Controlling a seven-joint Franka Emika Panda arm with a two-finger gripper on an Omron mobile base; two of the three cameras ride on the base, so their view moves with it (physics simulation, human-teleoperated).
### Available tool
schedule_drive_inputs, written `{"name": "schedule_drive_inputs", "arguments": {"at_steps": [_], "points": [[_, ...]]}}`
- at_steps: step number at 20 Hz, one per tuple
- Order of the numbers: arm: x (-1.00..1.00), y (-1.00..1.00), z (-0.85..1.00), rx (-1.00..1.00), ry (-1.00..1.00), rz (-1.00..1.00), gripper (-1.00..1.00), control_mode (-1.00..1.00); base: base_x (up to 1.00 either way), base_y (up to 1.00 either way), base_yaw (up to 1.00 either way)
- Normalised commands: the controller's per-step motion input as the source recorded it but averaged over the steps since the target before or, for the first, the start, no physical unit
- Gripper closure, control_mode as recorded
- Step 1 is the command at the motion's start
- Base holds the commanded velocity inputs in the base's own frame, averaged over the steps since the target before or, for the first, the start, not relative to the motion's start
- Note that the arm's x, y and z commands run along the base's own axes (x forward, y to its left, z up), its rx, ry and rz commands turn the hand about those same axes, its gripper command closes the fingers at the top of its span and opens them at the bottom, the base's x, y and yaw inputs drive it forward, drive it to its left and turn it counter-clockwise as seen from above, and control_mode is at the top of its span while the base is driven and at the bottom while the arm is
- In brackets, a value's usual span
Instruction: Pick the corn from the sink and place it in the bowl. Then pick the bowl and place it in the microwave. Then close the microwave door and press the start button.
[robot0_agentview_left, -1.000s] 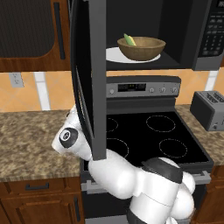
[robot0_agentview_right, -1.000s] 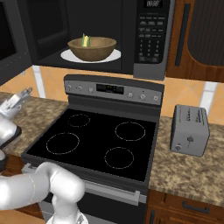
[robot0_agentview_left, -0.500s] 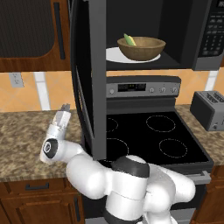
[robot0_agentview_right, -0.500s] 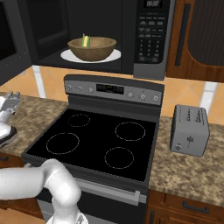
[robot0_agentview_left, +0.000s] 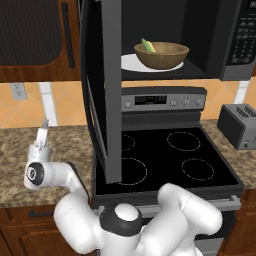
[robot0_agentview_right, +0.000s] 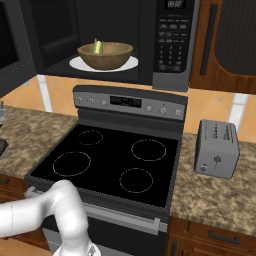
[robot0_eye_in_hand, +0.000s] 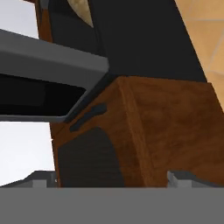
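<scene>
Arm pose: the white arm rises from the base at 5 o'clock of the left base view, bends back low, and reaches out to 9 o'clock, where the wrist turns upward over the granite table (robot0_agentview_left: 20, 150).
Pincer: the pincer (robot0_agentview_left: 42, 131) points up, left of the microwave door (robot0_agentview_left: 102, 95) and apart from it; its fingers stand spread, released, with nothing between them.
Hand view: two grey finger tips (robot0_eye_in_hand: 183, 178) peek up at 6 o'clock; beyond them a brown wooden cabinet (robot0_eye_in_hand: 166, 127) and the door's grey edge seen from below.
Microwave: the microwave (robot0_agentview_right: 150, 45) hangs above the stove (robot0_agentview_right: 110, 160), its door swung wide open toward 9 o'clock.
Bowl: the bowl (robot0_agentview_right: 105, 55) sits on the white plate (robot0_agentview_right: 129, 64) inside the microwave.
Corn: the corn (robot0_agentview_left: 148, 45) lies in the bowl, only its yellow-green top showing above the rim.
Hard to make out: the pincer is small in the left base view.
Other: a toaster (robot0_agentview_right: 217, 150) stands on the table at 3 o'clock of the stove.
</scene>
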Motion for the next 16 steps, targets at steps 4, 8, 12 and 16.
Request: {"name": "schedule_drive_inputs", "arguments": {"at_steps": [4, 8, 12, 16], "points": [[-0.34, 0.14, 0.46, -0.03, 0.00, -0.01, -1.00, -1.00, 0.00, 0.00, 0.00], [-0.35, 0.00, 0.45, 0.00, 0.00, -0.03, -1.00, -1.00, 0.00, 0.00, 0.00], [-0.17, -0.07, 0.53, 0.01, 0.00, -0.05, -1.00, -1.00, 0.00, 0.00, 0.00], [-0.18, -0.07, 0.51, 0.05, 0.02, -0.04, -1.00, -1.00, 0.00, 0.00, 0.00]]}}
